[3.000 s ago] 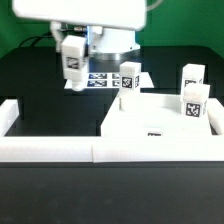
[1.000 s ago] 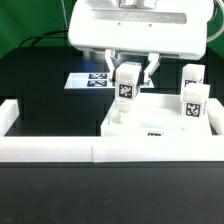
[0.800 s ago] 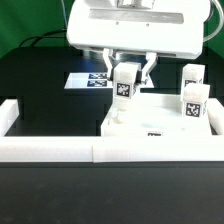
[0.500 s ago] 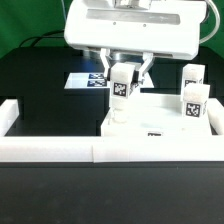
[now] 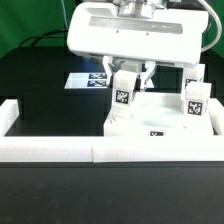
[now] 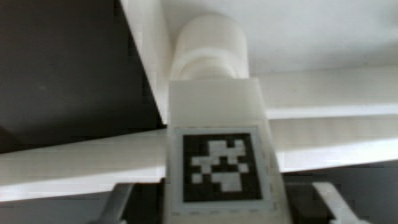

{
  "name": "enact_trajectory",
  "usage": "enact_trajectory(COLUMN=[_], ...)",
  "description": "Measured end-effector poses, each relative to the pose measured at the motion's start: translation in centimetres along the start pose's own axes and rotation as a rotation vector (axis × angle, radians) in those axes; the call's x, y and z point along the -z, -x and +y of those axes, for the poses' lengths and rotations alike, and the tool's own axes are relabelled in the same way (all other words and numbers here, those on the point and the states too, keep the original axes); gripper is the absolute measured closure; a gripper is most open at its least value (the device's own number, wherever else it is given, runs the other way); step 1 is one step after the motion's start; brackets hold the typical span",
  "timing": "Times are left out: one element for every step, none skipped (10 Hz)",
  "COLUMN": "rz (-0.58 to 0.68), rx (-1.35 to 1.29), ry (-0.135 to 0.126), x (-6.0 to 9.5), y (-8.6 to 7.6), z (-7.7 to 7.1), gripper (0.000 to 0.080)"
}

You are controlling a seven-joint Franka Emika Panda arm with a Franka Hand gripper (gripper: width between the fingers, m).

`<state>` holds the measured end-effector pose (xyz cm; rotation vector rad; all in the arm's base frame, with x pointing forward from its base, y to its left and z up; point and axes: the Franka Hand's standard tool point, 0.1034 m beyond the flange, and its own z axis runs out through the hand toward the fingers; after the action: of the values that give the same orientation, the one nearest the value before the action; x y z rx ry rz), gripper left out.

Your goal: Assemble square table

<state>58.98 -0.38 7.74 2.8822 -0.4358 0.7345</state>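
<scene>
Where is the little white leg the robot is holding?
In the exterior view, the leg sits between the gripper fingers, standing upright over the tabletop's corner on the exterior view's left, just in front of the marker board.

A large white square plastic slab with a recessed top [image 5: 160,118] lies flat, a black-and-white tag on its front edge. One small white tagged block leg [image 5: 122,95] stands upright over its near corner on the exterior view's left; two more tagged legs [image 5: 196,101] stand at the right.
</scene>
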Motion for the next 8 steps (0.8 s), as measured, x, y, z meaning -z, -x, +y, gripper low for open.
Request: enact_trajectory(rz=[0.004, 0.003, 0.003, 0.003, 0.003, 0.003, 0.003, 0.003], rx=[-0.002, 0.0, 0.0, 0.0, 0.0, 0.0, 0.0, 0.0], ry=[0.0, 0.0, 0.0, 0.0, 0.0, 0.0, 0.0, 0.0], x=[0.0, -0.01, -0.02, -0.02, -0.02, -0.02, -0.02, -0.02], y=[-0.04, -0.03, -0.02, -0.02, -0.01, -0.01, -0.01, -0.01], z=[-0.06, -0.04, -0.04, -0.04, -0.04, -0.04, -0.04, -0.04], gripper=[0.0508, 0.0493, 0.0493, 0.0315, 0.0192, 0.0192, 0.0159, 0.0151])
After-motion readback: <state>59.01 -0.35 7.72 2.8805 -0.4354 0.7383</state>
